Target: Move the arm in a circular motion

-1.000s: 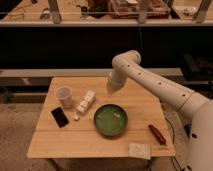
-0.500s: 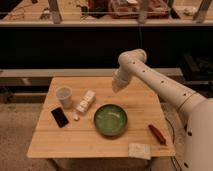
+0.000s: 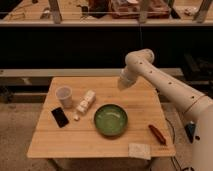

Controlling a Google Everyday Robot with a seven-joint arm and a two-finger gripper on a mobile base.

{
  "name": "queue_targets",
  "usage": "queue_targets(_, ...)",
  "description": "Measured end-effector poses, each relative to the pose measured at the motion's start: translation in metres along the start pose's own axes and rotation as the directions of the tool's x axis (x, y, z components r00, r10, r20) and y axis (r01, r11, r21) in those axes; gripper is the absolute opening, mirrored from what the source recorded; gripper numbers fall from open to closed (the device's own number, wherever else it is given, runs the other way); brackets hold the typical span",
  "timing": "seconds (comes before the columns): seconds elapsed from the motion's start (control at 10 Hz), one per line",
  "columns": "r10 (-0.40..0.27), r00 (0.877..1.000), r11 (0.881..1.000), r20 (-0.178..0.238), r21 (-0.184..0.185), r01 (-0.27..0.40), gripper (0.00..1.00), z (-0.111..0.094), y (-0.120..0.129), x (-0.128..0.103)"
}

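Observation:
The cream-white arm (image 3: 165, 82) reaches in from the right over the wooden table (image 3: 100, 145). It bends at a rounded elbow joint (image 3: 140, 57) and tapers down to a blunt tip. The gripper (image 3: 121, 85) is at that tip, hanging above the table's far middle, above and behind the green bowl (image 3: 110, 120). It holds nothing that I can see.
On the table are a translucent cup (image 3: 64, 96), a black phone (image 3: 60, 117), a white lumpy object (image 3: 85, 102), a red-brown item (image 3: 157, 134) and a pale sponge-like pad (image 3: 139, 150). A dark shelf with bins stands behind.
The arm's elbow and tip have swung to the right and slightly up across the far side of the table. The things on the table have not moved.

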Motion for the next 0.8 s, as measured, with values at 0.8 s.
queue_targets(0.8, 0.193, 0.977, 0.968, -0.092, -0.148, -0.205, 0.05, -0.031, 0.135, 0.112)
